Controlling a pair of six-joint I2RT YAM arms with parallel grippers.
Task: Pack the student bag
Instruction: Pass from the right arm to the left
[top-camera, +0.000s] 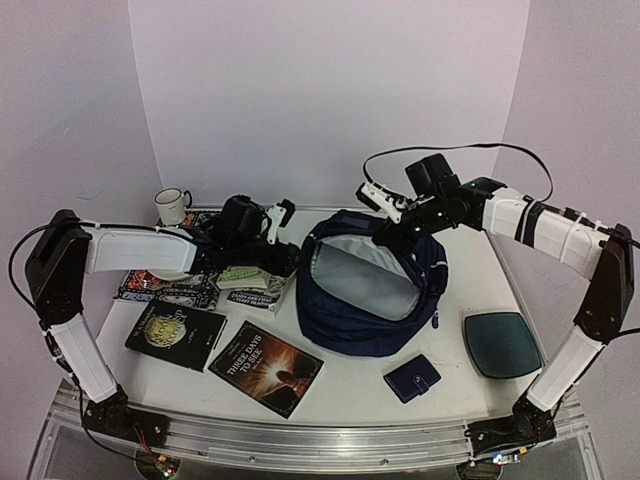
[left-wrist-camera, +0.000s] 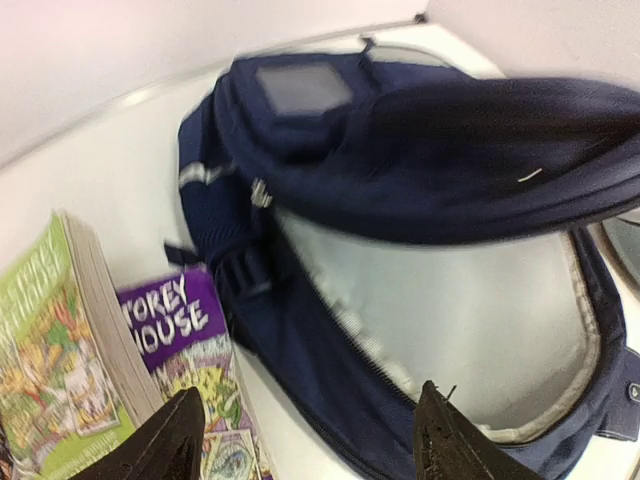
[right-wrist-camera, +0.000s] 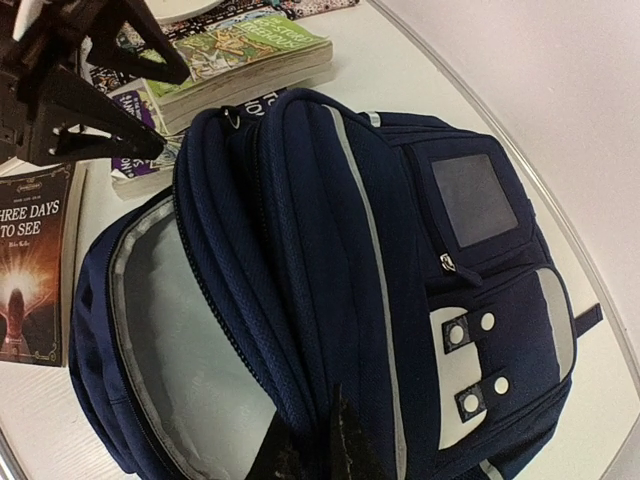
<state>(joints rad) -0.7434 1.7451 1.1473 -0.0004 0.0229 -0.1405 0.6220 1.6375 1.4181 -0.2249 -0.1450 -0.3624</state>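
Note:
The student bag is a large navy backpack lying mid-table, its main compartment gaping open and showing grey lining. My right gripper is shut on the bag's upper flap and holds it lifted; in the right wrist view its fingertips pinch the fabric fold. My left gripper is open and empty at the bag's left edge, beside a stack of books. In the left wrist view its fingers straddle the bag's zip rim. The bag's white patch faces up.
A green paperback lies on a purple book left of the bag. "Three Days to See" and a dark book lie near the front left. A navy wallet, a teal case and a mug are also on the table.

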